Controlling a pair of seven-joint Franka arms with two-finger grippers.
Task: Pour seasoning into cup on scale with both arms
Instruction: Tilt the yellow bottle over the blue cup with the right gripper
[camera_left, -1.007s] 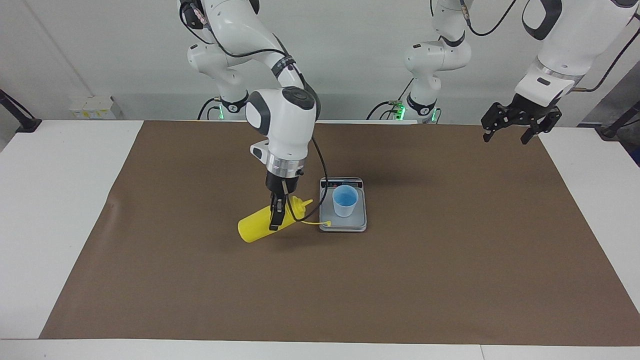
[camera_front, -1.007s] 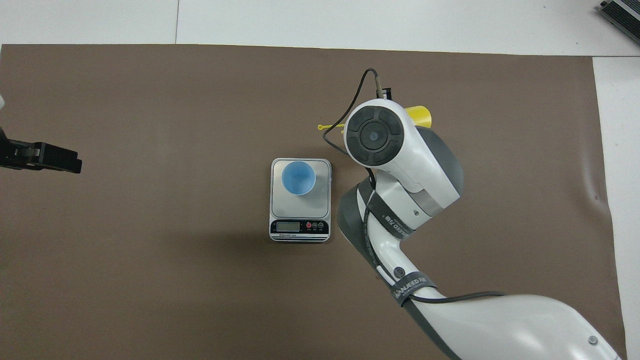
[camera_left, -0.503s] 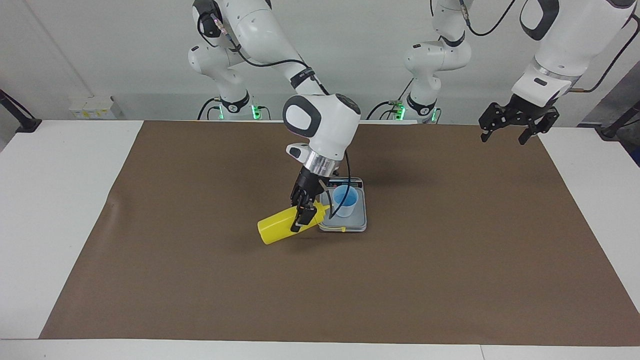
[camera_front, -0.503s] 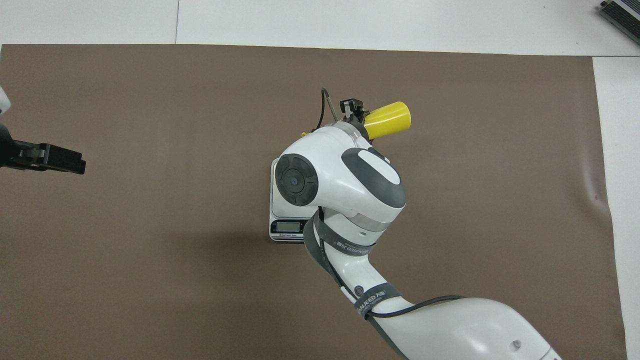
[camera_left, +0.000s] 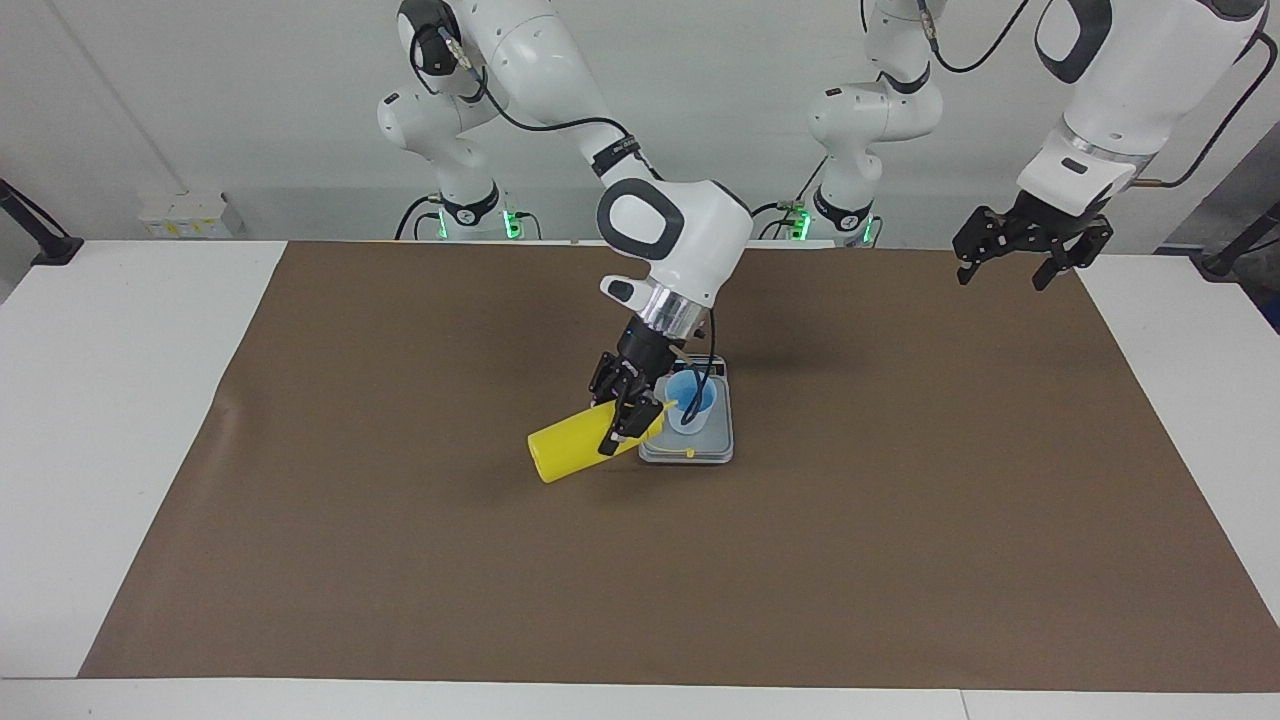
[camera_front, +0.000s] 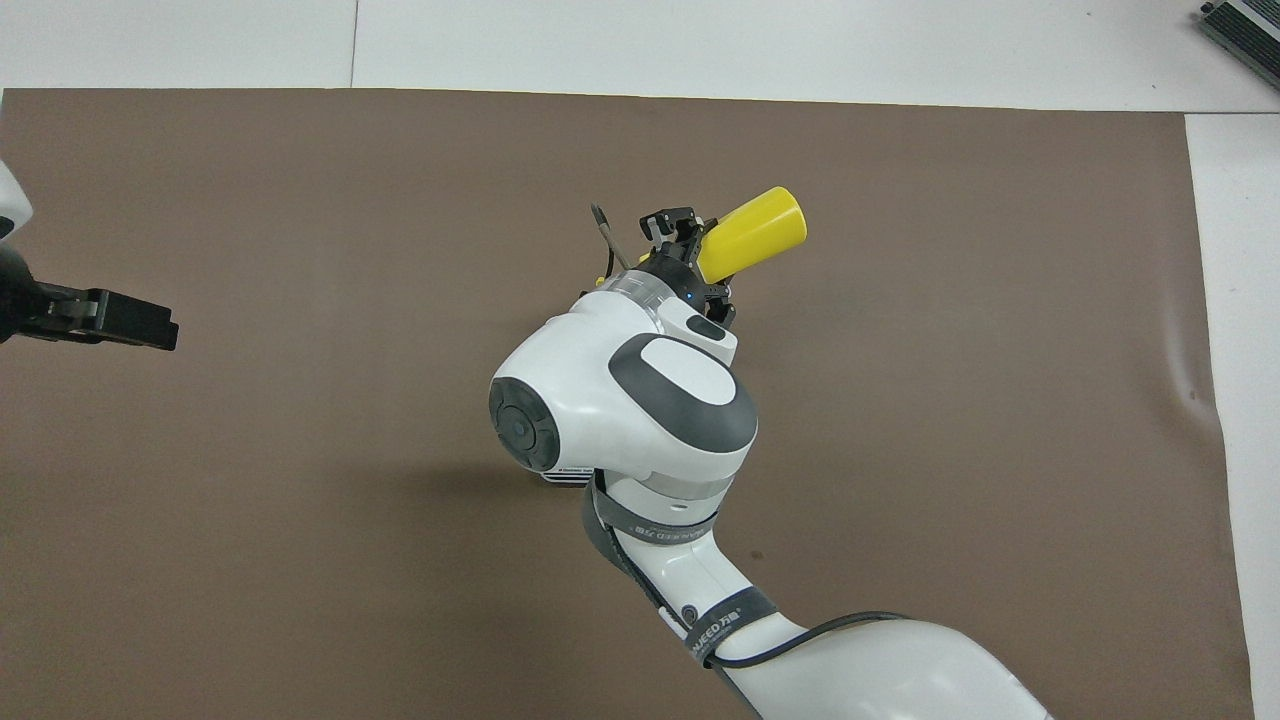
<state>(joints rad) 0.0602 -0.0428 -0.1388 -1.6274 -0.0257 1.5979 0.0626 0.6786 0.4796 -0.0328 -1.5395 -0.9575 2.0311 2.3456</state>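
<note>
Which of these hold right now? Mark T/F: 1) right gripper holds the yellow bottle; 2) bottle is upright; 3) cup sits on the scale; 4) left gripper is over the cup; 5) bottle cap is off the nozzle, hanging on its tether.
1) True. The right gripper is shut on the yellow bottle.
2) False. The bottle is tilted, its nozzle toward the cup and its base out toward the right arm's end of the table.
3) True. The cup stands on the scale.
4) False. The left gripper waits open, raised over the left arm's end of the mat.
5) True. The cap dangles on its tether.
</note>
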